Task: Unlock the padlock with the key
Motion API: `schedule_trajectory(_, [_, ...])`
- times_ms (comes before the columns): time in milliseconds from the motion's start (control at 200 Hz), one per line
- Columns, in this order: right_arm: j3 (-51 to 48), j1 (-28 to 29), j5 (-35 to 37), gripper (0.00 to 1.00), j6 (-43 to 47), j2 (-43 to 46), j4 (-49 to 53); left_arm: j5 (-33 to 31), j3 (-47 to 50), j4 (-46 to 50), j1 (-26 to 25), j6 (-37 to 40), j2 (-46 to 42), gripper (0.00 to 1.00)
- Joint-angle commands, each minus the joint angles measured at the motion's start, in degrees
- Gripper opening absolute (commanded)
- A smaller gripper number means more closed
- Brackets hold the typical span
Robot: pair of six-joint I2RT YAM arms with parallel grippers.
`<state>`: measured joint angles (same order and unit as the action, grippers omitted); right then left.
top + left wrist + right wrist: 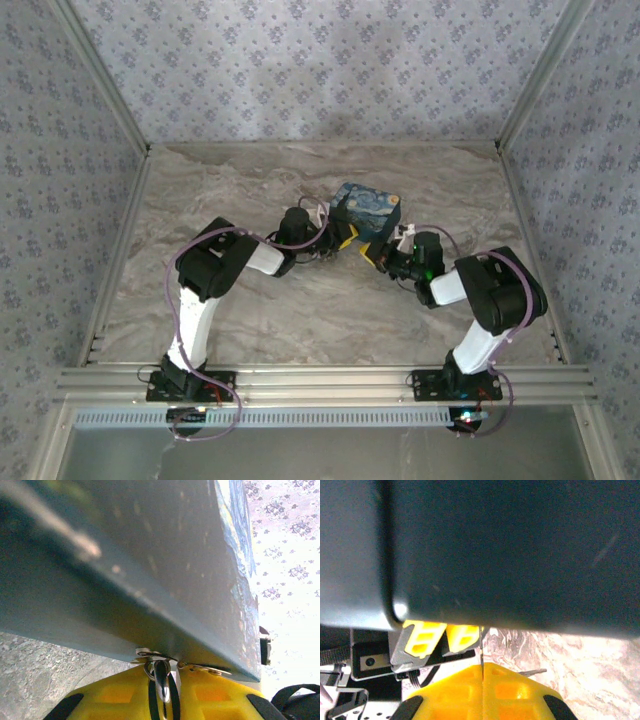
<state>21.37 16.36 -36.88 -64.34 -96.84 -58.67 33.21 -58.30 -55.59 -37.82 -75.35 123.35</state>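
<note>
The box [365,208], blue with a starry print, sits just beyond the middle of the table, and both grippers meet at its near side. My left gripper [346,238] reaches it from the left. Its yellow fingers [115,695] are partly open around a silver metal loop [162,677] at the box's [150,570] lower edge. My right gripper [377,252] comes in from the right and is shut on the key [482,651], a thin blade seen edge-on that rises to the dark underside of the box [510,555]. The left gripper [445,635] sits just beyond the key.
The marble table [300,320] is bounded by patterned walls and aluminium posts at the back corners. A ribbed metal rail [320,380] runs along the near edge by both arm bases. A second thin metal tip [532,671] sticks out beside the right fingers.
</note>
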Motion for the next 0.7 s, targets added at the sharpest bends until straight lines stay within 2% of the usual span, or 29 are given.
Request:
schedule_trajectory(0, [-1.6,0.6,0.3,0.0,-1.7,-1.2,-4.8,1.5,0.5,1.0,0.1,-2.3,2.0,0.18])
schedule_trajectory(695, [-1.7,0.7,1.9,0.0,-5.1,-3.7,-12.5,1.4,0.9,-1.0,0.1,-3.7,2.8,0.18])
